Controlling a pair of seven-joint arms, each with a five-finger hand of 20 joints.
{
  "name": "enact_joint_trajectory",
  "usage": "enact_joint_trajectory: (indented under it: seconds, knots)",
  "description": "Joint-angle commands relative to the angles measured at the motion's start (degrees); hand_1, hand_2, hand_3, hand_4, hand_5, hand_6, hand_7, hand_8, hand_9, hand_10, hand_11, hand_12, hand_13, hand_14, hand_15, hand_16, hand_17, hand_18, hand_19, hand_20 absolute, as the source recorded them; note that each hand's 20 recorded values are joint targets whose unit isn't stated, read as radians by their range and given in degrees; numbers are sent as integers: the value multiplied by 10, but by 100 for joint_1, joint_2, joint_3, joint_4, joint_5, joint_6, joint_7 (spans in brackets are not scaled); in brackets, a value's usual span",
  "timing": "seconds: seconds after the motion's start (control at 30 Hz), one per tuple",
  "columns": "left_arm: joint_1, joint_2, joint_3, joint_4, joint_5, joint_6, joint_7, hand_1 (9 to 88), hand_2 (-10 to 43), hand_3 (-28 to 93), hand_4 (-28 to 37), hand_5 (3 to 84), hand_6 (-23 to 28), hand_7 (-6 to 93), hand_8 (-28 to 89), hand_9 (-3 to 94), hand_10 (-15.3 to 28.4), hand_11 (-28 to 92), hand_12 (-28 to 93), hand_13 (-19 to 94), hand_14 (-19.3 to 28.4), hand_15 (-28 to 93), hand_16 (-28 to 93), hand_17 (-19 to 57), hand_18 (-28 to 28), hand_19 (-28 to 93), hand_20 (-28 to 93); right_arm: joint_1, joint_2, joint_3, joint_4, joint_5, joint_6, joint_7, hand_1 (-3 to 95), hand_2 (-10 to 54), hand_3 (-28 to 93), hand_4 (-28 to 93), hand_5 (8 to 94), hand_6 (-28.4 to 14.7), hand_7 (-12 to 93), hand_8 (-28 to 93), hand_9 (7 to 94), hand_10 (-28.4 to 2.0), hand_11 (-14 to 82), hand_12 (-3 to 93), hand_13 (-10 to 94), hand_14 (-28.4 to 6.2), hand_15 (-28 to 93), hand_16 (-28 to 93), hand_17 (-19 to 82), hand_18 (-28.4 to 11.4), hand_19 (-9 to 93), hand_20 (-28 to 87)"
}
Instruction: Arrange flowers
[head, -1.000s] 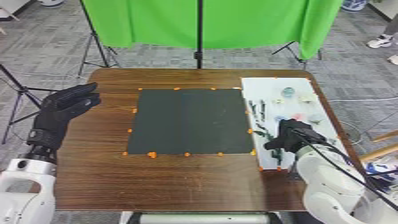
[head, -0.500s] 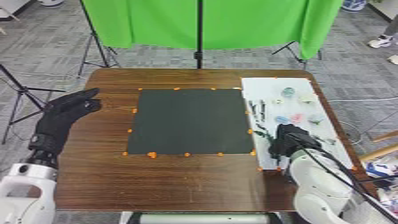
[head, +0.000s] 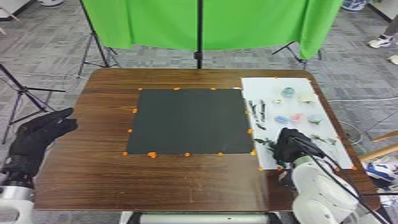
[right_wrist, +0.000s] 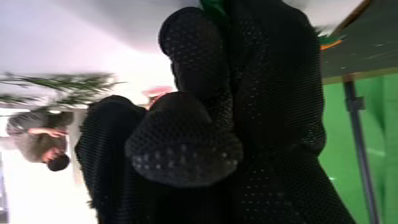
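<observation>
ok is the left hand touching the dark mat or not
Apart. The head view shows a strip of brown tabletop between the left hand and the left edge of the dark mat

The desk (head: 187, 186) is of brown wood, and its grain can be seen. On its middle part lies a flat dark mat (head: 189, 122), which is wider than it is deep. Just beside the mat, on the right side, lies a long white sheet (head: 265, 86). Small orange pieces (head: 152, 155) are placed along the edges of both.
</observation>
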Motion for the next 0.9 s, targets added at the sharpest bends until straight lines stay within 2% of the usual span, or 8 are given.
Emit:
enact_joint_trajectory:
  seconds: [0.03, 0.1, 0.23, 0.3, 0.57, 0.83, 0.87, 0.9]
  knots:
    - [410, -89, -194, 152, -183, -17, -31, 321, 22, 618, -180, 488, 63, 118, -59, 494, 156, 193, 104, 405, 198, 244, -14, 126, 164, 261, 237, -20, 148, 480, -501, 261, 606, -100, 877, -95, -242, 584, 822, -51, 252, 265, 904, -122, 355, 386, 937, 6, 645, 236, 758, -59, 928, 439]
    - [507, -104, -287, 163, -168, -52, -22, 320, 16, 621, -179, 488, 63, 118, -59, 493, 155, 192, 104, 404, 199, 242, -14, 124, 164, 258, 235, 180, 230, 498, -601, 480, 900, -203, 877, -95, -243, 586, 822, -51, 253, 264, 904, -123, 357, 386, 937, 6, 647, 234, 761, -57, 929, 438]
    - [621, -80, -363, 187, -231, 113, -10, 320, 11, 622, -179, 486, 62, 118, -59, 491, 154, 192, 105, 404, 198, 241, -14, 123, 163, 250, 233, 838, 297, 182, -601, 993, 1393, -516, 877, -95, -248, 594, 822, -51, 256, 262, 905, -122, 361, 382, 937, 6, 652, 232, 763, -57, 931, 439]
    - [627, -76, -370, 204, -249, 143, 9, 320, 10, 622, -179, 486, 61, 118, -59, 491, 154, 192, 106, 404, 199, 240, -13, 123, 162, 246, 232, 1320, 243, -182, -452, 1334, 1631, -665, 878, -95, -251, 599, 823, -52, 257, 261, 905, -122, 363, 381, 937, 7, 654, 231, 763, -58, 931, 439]
    - [576, -49, -241, 288, -235, 133, 12, 319, 8, 623, -179, 485, 59, 120, -60, 492, 153, 191, 105, 404, 197, 238, -12, 122, 160, 240, 234, 2922, -563, -1654, 458, 3297, 2020, -1192, 883, -95, -269, 615, 822, -53, 264, 259, 905, -124, 371, 376, 937, 8, 659, 224, 766, -57, 932, 440]
    - [491, -25, -18, 399, -228, 177, 44, 318, 5, 626, -180, 484, 59, 121, -61, 491, 152, 191, 105, 404, 197, 236, -11, 122, 160, 238, 236, 4160, -1271, -3252, 1546, 4370, 2765, -1378, 883, -95, -272, 622, 822, -54, 270, 255, 904, -124, 374, 372, 937, 8, 659, 222, 767, -56, 932, 437]
    - [425, 13, 25, 439, -230, 149, 33, 318, 5, 626, -181, 484, 59, 121, -61, 491, 152, 191, 105, 403, 197, 236, -11, 122, 160, 237, 236, 4281, -1325, -3426, 1634, 4474, 2900, -1390, 883, -95, -272, 622, 822, -54, 271, 255, 904, -124, 375, 371, 937, 8, 659, 221, 767, -56, 932, 436]
    - [414, 19, 43, 438, -210, 140, 21, 319, 6, 625, -181, 483, 58, 121, -61, 491, 153, 191, 105, 404, 197, 236, -11, 122, 160, 237, 236, 4373, -1403, -3572, 1721, 4615, 3003, -1392, 883, -95, -272, 622, 822, -54, 272, 254, 904, -124, 375, 370, 937, 8, 658, 221, 767, -56, 932, 435]
